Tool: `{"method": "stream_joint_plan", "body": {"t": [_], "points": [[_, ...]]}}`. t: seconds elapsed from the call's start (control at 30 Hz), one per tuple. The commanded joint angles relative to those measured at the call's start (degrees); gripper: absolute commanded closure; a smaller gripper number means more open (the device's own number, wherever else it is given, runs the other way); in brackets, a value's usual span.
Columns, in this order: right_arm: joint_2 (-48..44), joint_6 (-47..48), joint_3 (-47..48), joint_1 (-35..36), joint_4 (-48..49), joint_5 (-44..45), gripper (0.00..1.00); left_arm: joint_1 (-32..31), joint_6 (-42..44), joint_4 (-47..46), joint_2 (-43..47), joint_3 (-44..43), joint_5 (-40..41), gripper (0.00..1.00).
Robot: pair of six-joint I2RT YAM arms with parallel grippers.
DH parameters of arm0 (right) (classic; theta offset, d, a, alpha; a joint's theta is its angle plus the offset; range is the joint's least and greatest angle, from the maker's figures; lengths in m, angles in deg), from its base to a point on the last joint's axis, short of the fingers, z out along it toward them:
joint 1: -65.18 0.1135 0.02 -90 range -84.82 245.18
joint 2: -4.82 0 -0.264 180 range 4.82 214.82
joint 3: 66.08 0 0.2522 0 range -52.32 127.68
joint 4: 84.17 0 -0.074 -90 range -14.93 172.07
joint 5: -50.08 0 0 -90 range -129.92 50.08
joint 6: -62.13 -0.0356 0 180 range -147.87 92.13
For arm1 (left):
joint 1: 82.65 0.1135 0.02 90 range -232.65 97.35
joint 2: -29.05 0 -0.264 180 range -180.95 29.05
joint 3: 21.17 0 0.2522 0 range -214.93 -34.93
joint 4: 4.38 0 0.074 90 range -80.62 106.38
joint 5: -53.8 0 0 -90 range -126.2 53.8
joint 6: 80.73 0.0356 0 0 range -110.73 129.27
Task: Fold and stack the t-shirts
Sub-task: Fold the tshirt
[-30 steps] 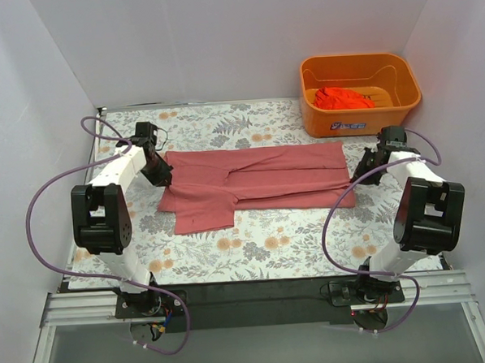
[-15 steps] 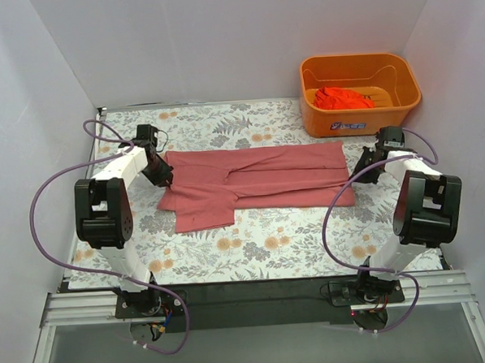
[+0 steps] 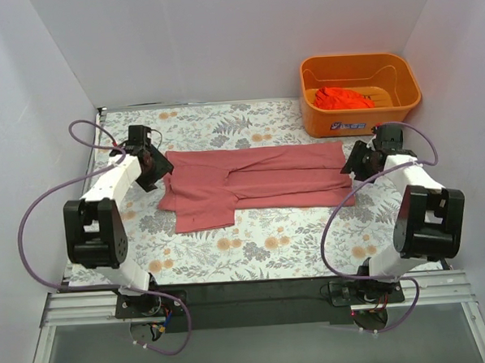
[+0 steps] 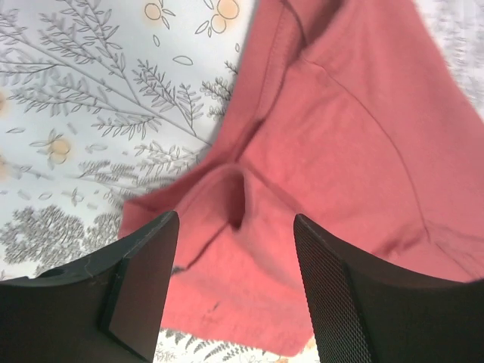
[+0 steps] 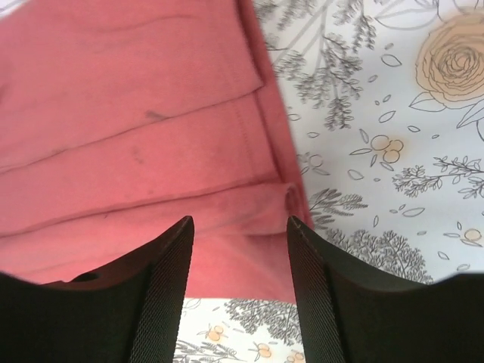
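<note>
The dusty pink-red t-shirt lies part-folded lengthwise across the middle of the tabletop, so each arm takes one end: the left tool at its 9 o'clock edge, the right tool at 3 o'clock. Both tools are spread wide and empty, straddling cloth, probably to pinch it. The orange-red t-shirt sits in the basket at 1 o'clock.

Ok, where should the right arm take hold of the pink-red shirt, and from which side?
Take the pink-red shirt at its right end, where the folded layers stack at the hem edge. Come in from the table side on the right: the open right gripper hangs over that edge, so one finger could probably slide under the layers.
</note>
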Motion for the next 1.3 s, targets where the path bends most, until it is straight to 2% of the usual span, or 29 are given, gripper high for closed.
{"method": "stream_joint_plan", "body": {"t": [0.0,0.13,0.23,0.37,0.57,0.73,1.03,1.13,1.27], "points": [[-7.21,1.73,-0.57,2.61,0.00,1.84,0.40,-1.71,0.93,1.58,9.99,3.51,1.89,0.38],[-14.41,2.44,-3.90,6.04,-1.14,3.16,0.33,-7.94,-1.08,5.00,18.68,9.50,4.17,0.39],[-18.36,3.23,-5.49,10.60,-1.76,4.65,0.29,-13.57,-3.54,6.33,21.59,14.14,3.91,0.41],[-22.16,3.67,-8.30,15.80,-3.51,5.54,0.28,-19.10,-6.18,6.42,21.87,18.91,3.82,0.48],[-26.03,2.88,-12.61,19.32,-3.52,2.90,0.28,-25.61,-8.65,5.11,17.04,19.00,7.16,0.54],[-26.56,3.58,-14.98,20.02,-3.35,2.02,0.28,-27.82,-9.35,4.75,12.03,18.03,9.71,0.62],[-26.12,4.63,-17.62,20.20,-2.55,0.71,0.28,-29.05,-10.14,1.33,8.07,19.79,11.56,0.66],[-25.94,5.07,-18.06,20.29,-2.55,0.71,0.28,-29.05,-10.32,0.54,7.80,20.58,11.38,0.74],[-25.59,5.25,-18.24,20.20,-2.55,0.53,0.28,-29.05,-10.15,0.79,8.68,20.58,11.47,0.91]]}}
